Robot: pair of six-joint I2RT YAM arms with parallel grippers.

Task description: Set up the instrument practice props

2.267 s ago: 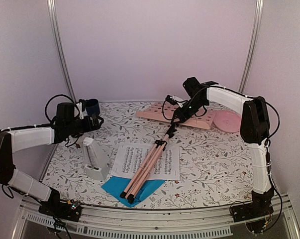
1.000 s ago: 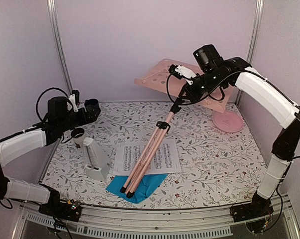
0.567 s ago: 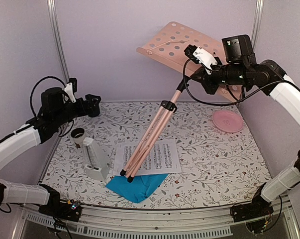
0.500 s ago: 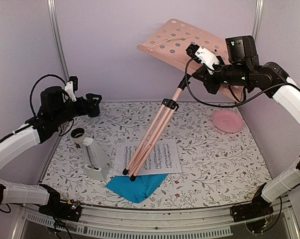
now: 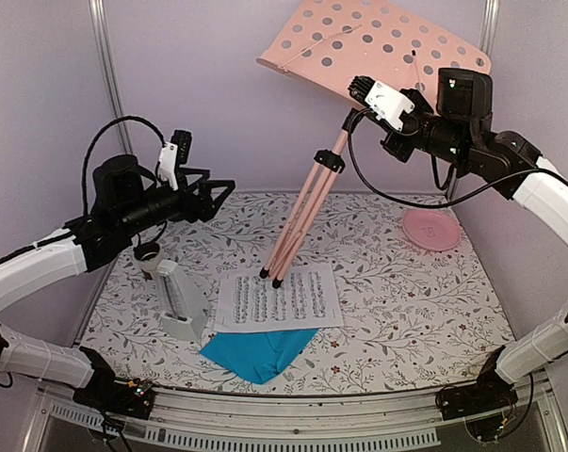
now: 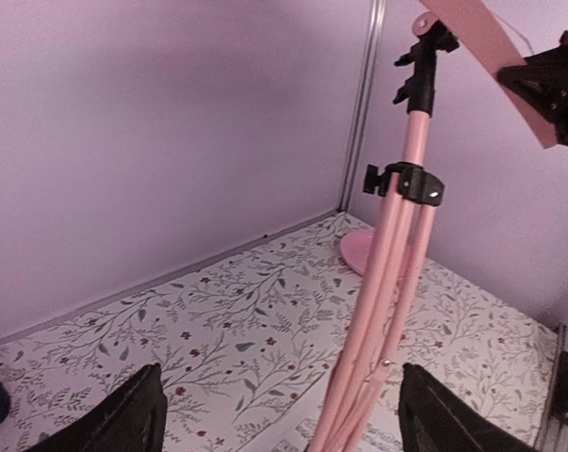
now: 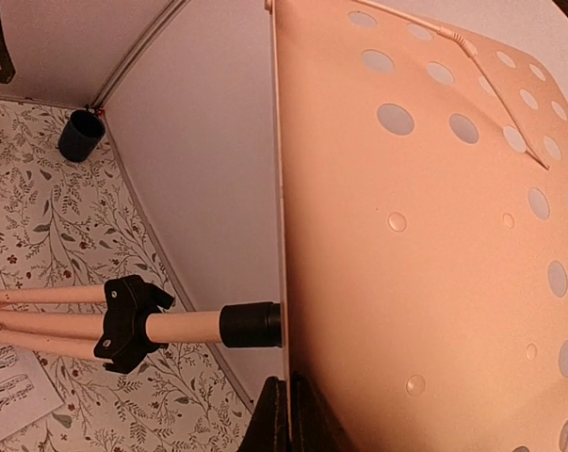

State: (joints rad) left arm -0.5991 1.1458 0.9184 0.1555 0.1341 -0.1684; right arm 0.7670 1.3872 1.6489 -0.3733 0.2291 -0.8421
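The floral table (image 5: 406,301) carries a white sheet (image 5: 284,299), blue sheet (image 5: 255,350), metronome (image 5: 178,306) and pink plate (image 5: 430,229).

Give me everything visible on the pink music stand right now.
The pink music stand looks like painted metal: a flat tray punched with round holes, a thin pole with a black collar, and legs folded together. It leans, with the tray raised high near the back wall. Its black feet rest at the far edge of the white sheet. The right gripper pinches the tray's lower edge; no other contact shows.
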